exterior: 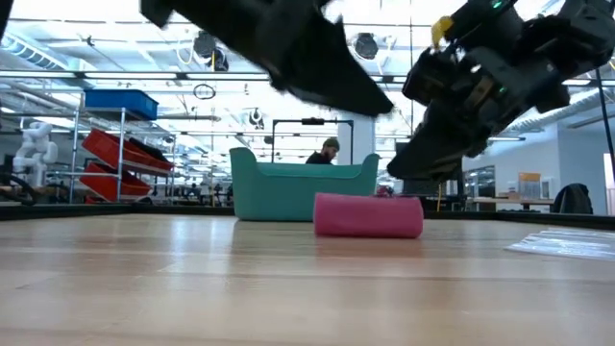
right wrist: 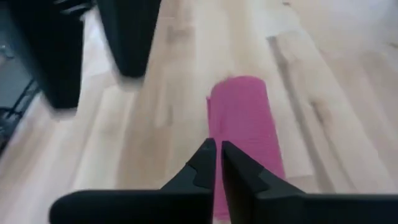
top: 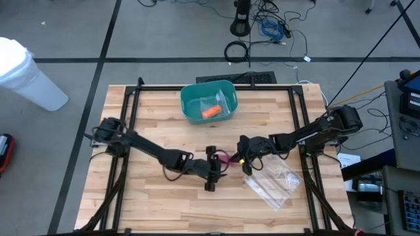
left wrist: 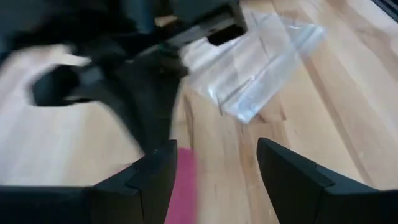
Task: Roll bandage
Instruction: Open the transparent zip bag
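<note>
Pink bandage roll [exterior: 368, 214], teal bin [exterior: 303, 190] behind

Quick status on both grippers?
Left gripper: open, holding nothing, above the pink bandage roll.
Right gripper: shut, empty, over the roll.

My left claw [left wrist: 214, 174] stands open, both dark fingers [left wrist: 292, 180] at the bottom of the frame. A pink bandage [left wrist: 181, 186] shows beside the left-hand finger. The other arm [left wrist: 124, 68], blurred, fills the upper left. A clear plastic bag [left wrist: 255, 68] lies at the upper right on the wooden desk [left wrist: 348, 112].
</note>
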Robot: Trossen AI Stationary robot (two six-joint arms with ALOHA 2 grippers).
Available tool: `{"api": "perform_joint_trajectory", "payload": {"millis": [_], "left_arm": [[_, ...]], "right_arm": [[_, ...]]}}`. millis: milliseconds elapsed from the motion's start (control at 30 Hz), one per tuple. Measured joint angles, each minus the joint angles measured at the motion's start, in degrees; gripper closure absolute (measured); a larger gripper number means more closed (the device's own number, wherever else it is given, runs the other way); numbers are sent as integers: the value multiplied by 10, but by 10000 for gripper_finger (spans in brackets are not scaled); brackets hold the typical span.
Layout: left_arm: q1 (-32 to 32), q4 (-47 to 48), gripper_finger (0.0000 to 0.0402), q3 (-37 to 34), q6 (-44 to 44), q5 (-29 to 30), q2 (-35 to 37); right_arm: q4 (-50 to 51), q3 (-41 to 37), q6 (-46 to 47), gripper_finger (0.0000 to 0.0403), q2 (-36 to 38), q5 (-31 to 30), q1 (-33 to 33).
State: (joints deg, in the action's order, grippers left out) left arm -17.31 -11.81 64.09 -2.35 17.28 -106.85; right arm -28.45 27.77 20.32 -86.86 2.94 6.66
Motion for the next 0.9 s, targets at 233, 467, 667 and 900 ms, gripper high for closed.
{"api": "perform_joint_trajectory", "payload": {"millis": [233,467,667,900], "left_arm": [[-46,17,173,-18,-48,143,70],[-61,30,173,-19,-68,184,111],[-46,16,173,-19,-75,192,134],[-19,16,173,-19,-75,192,141]], "right_arm": [[64,0,27,350,61,-71,43],[104,0,49,314,137,-92,111],[232,0,170,306,182,-175,149],[499,0,411,311,195,-213,181]]}}
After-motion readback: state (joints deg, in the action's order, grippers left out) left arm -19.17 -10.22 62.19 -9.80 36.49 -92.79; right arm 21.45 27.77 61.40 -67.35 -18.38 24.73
